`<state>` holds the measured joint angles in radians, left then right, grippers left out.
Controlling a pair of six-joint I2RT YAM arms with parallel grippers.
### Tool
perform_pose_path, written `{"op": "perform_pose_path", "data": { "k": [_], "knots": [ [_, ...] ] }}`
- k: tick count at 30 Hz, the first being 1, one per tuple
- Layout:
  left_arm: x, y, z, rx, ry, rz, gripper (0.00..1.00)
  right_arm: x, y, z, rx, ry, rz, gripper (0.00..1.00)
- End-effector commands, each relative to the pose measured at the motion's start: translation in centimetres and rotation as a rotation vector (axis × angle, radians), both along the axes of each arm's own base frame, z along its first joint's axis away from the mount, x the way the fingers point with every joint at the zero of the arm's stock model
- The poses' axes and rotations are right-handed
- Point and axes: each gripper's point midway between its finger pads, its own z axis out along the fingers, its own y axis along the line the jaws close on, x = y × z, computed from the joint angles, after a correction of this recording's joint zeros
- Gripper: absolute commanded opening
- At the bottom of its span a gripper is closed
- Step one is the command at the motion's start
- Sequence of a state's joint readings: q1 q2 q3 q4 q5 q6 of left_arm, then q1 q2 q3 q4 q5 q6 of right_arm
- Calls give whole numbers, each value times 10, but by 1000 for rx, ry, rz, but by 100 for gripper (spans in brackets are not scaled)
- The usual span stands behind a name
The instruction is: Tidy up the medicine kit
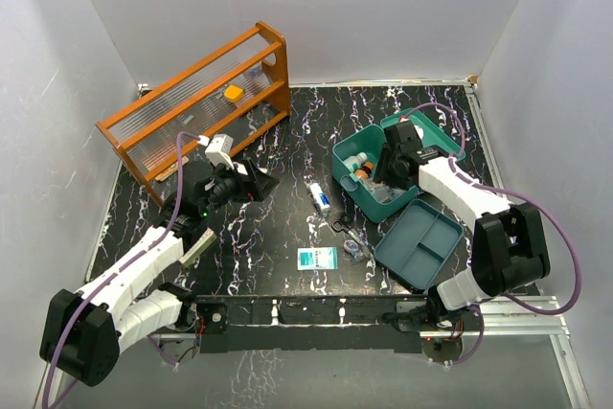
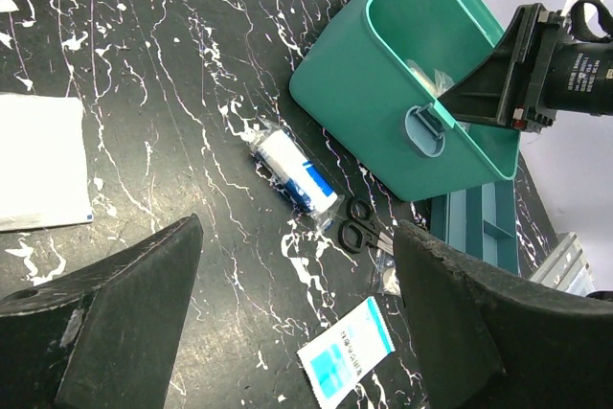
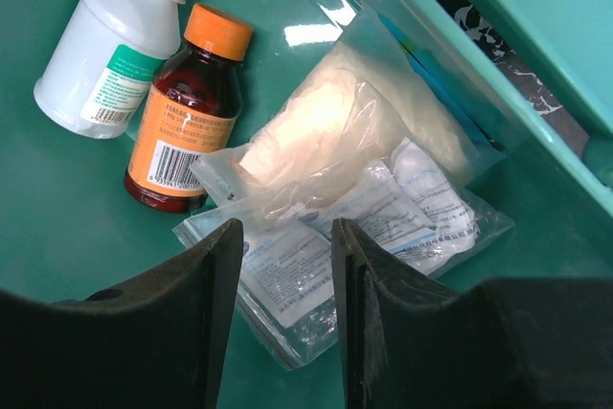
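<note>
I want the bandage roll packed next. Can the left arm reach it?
Probably yes. The left gripper hangs open facing the bandage roll, which lies on bare table beside the medicine kit, nothing covering it. The scissors lie close to one end, so a grab might catch them.

We see teal, orange and veined black.

The medicine kit (image 2: 374,102) is teal-green inside and out, on a black table (image 1: 268,237) streaked with white marble veins. We see an orange rack (image 1: 182,74) and a darker blue-grey tray (image 1: 421,241). In the kit lie a brown bottle (image 3: 187,112) with orange cap and orange label and a white bottle (image 3: 110,50) whose label band seems green. Outside it are a white-and-blue roll (image 2: 297,174), black scissors (image 2: 359,227) and a white sachet (image 2: 347,352) printed blue.
</note>
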<state>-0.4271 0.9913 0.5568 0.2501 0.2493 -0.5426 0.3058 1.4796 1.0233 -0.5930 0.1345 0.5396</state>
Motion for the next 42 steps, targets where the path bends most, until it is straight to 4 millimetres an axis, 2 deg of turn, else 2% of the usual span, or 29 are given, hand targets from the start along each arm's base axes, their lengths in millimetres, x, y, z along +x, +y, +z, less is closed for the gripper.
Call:
{"op": "perform_pose_path", "data": {
  "k": [1,4,12,14,18,20,23,27,33,37,39,42],
  "knots": [
    [2,3,14,-19,-54,21,80,10,-5,20,-19,-30,-25,41],
    [2,4,13,-17,-51,23,80,13,-4,34,-16,-47,-25,41],
    [4,5,13,-16,-48,35,80,19,8,107,59,-207,44,48],
    [5,6,13,-13,-50,42,80,17,17,123,96,-247,99,48],
    [8,16,16,12,-51,95,80,15,49,159,217,-391,224,49],
    [10,23,21,30,-60,132,80,10,67,170,253,-437,281,50],
    [13,35,26,55,-67,196,80,1,94,170,246,-457,355,51],
    [13,50,34,74,-79,270,80,-13,131,153,218,-425,439,52],
    [10,68,43,93,-93,354,81,-24,170,135,189,-407,504,52],
    [11,73,26,92,-1,414,79,-24,179,128,217,-397,456,51],
    [14,78,12,104,70,463,74,-23,177,125,239,-398,410,51],
    [21,91,-11,169,222,591,73,-26,175,123,273,-402,371,51]
  ]
}}
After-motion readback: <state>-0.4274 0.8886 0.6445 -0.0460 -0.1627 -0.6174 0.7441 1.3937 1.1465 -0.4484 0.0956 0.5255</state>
